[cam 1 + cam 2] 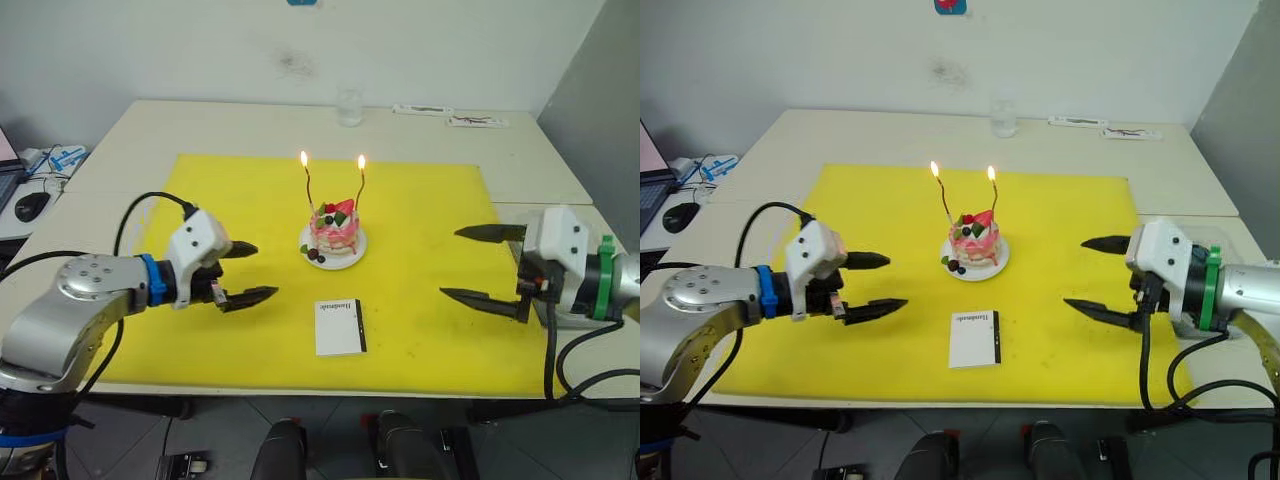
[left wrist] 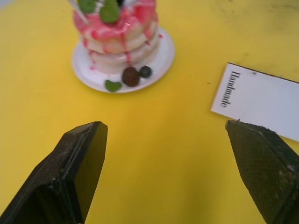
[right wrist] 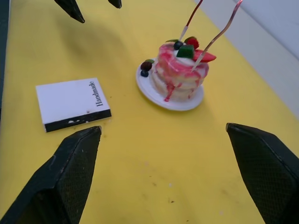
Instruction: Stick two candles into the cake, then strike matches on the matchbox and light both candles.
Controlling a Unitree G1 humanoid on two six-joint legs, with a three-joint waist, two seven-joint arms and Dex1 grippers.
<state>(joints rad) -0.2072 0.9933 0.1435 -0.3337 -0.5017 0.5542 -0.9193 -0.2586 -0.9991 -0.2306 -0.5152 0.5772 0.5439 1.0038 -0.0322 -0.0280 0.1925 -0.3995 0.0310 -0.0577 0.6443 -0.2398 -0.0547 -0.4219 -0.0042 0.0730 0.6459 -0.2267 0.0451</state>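
- Near the middle of the yellow mat [image 1: 420,330] on the counter [image 1: 200,125] sits the cake [image 1: 333,233] on its small white plate; both candles [image 1: 309,188] stand in it, each tip aflame.
- Toward the mat's front edge lies the matchbox [image 1: 339,327], flat and apart from the plate.
- Left end effector [image 1: 245,273] hovers over the mat's left part, wide open and empty.
- Right end effector [image 1: 478,265] hovers over the right part, equally spread, holding nothing.
- Those candles look wiry, light and easily bent; take hold low on the stem, well below the flame.
- By my reading, the task looks complete.
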